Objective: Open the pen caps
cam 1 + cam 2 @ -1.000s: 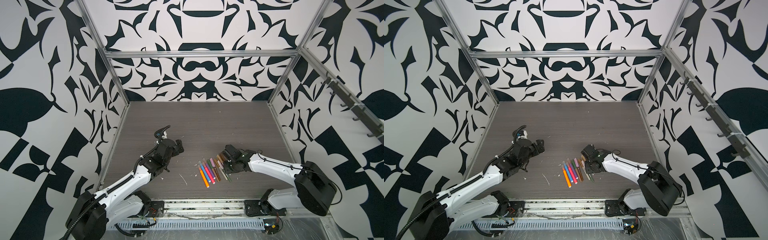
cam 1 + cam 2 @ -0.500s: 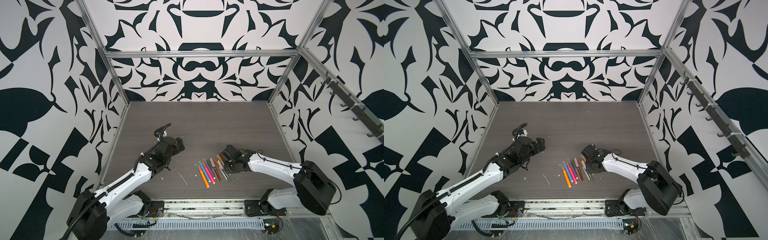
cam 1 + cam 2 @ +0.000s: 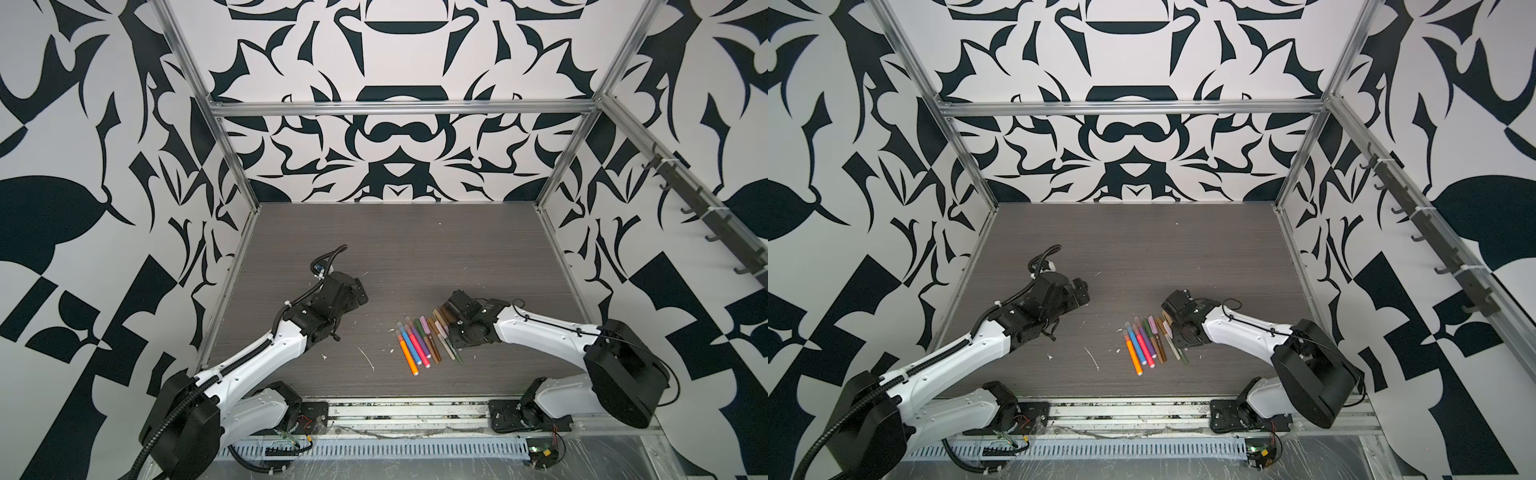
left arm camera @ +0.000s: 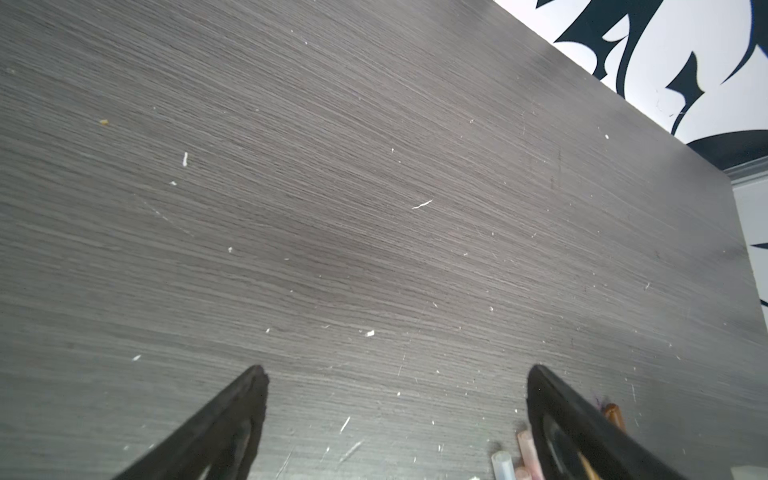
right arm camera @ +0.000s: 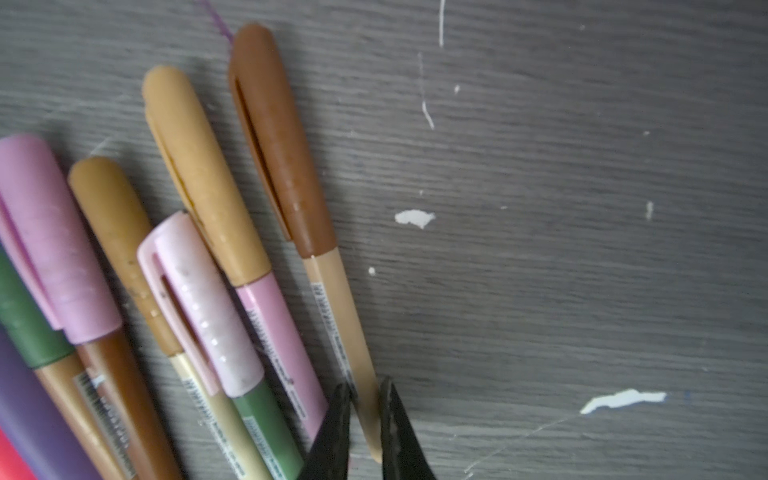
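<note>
Several pens point(image 3: 428, 343) point(image 3: 1150, 338) lie side by side on the dark table in both top views, caps toward the back. My right gripper point(image 5: 365, 395) point(image 3: 452, 338) is shut on the body of the tan pen point(image 5: 338, 316) at the right end of the row. Its brown cap point(image 5: 278, 137) is still on. A tan cap point(image 5: 199, 166), a pale pink cap point(image 5: 203, 307) and a pink cap point(image 5: 54, 237) lie beside it. My left gripper point(image 4: 397, 370) point(image 3: 357, 291) is open over bare table, left of the pens, with nothing in it.
White flecks and a thin scrap point(image 3: 368, 359) dot the wood-grain table point(image 3: 415, 249). Patterned walls on metal posts close in the left, right and back. A metal rail point(image 3: 399, 411) with both arm bases runs along the front. Pen ends point(image 4: 525, 446) show beside my left gripper's finger.
My left gripper has stayed in place. The right gripper stays at the right end of the pen row.
</note>
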Available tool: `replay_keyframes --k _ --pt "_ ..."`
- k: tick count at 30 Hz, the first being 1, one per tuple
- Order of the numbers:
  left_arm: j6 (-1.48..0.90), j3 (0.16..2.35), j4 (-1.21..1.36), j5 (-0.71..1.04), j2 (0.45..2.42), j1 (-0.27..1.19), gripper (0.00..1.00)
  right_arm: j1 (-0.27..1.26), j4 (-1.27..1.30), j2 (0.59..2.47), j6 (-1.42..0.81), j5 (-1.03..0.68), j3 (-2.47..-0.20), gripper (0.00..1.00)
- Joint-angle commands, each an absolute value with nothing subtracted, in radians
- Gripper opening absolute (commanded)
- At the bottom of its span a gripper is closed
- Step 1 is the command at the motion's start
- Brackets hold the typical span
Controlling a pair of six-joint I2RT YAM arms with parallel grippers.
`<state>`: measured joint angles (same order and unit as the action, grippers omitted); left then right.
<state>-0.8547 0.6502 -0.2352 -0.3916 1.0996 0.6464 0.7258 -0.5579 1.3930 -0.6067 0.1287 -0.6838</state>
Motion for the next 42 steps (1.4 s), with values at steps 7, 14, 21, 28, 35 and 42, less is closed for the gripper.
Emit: replay_keyframes --k 7,14,21,28,35,42 --pt "-0.821 0.783 -0.324 -0.014 1.121 0.643 0.99 0.709 -0.584 1.428 -0.607 0.124 -0.703 0.16" --pt "-0.888 0.791 -0.280 0.278 1.236 0.644 1.00 0.702 -0.597 1.442 -0.613 0.117 -0.718 0.19" --pt "-0.999 0.663 -0.098 0.279 1.203 0.646 1.00 0.700 -0.616 1.474 -0.615 0.116 -0.742 0.21" --pt "-1.021 0.647 -0.094 0.261 1.153 0.649 0.95 0.700 -0.656 1.421 -0.603 0.181 -0.752 0.02" --pt "-1.026 0.692 -0.087 0.338 1.182 0.652 0.90 0.702 -0.482 1.192 -0.552 -0.034 -0.673 0.00" --pt "-1.055 0.697 -0.009 0.374 1.242 0.671 0.79 0.779 -0.350 1.157 -0.613 -0.192 -0.663 0.00"
